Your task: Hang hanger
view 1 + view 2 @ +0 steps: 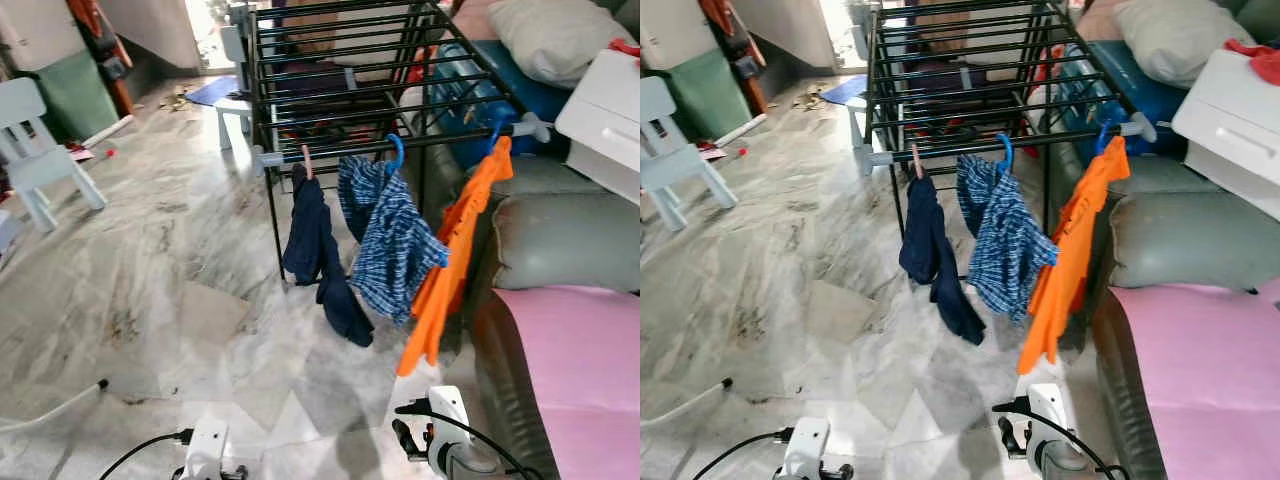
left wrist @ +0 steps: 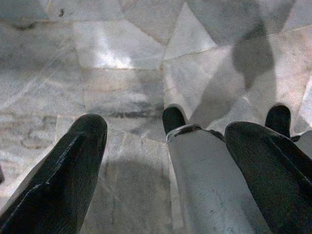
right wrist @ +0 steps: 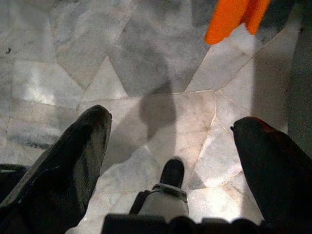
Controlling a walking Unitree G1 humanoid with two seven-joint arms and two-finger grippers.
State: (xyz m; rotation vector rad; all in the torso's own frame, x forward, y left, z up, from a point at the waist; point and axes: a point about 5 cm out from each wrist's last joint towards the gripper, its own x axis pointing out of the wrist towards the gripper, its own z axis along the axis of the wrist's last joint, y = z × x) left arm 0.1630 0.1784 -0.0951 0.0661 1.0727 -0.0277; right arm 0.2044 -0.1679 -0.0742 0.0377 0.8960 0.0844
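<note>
Both arms hang low at the near edge of the scene, over the marble floor (image 1: 150,260). The left gripper (image 2: 165,161) points down at the tiles with its two black fingers (image 2: 63,175) spread wide and nothing between them. The right gripper (image 3: 170,156) is the same — fingers (image 3: 63,161) wide apart and empty, with the tip of an orange garment (image 3: 234,17) showing at the far side of its view.

Farther out stands a black drying rack (image 1: 340,80), and along its near rail three hangers carry clothes. On the left a pinkish hanger (image 1: 306,160) holds a dark navy garment (image 1: 318,250). In the middle a blue hanger (image 1: 396,152) holds a blue checked shirt (image 1: 395,240). On the right a third hanger, its hook barely visible, carries the orange garment (image 1: 450,260) — it hangs just beside a grey sofa (image 1: 560,240).

A pink cover (image 1: 580,370) lies on the sofa's near seat. A small pale chair (image 1: 40,150) stands far to the left.
</note>
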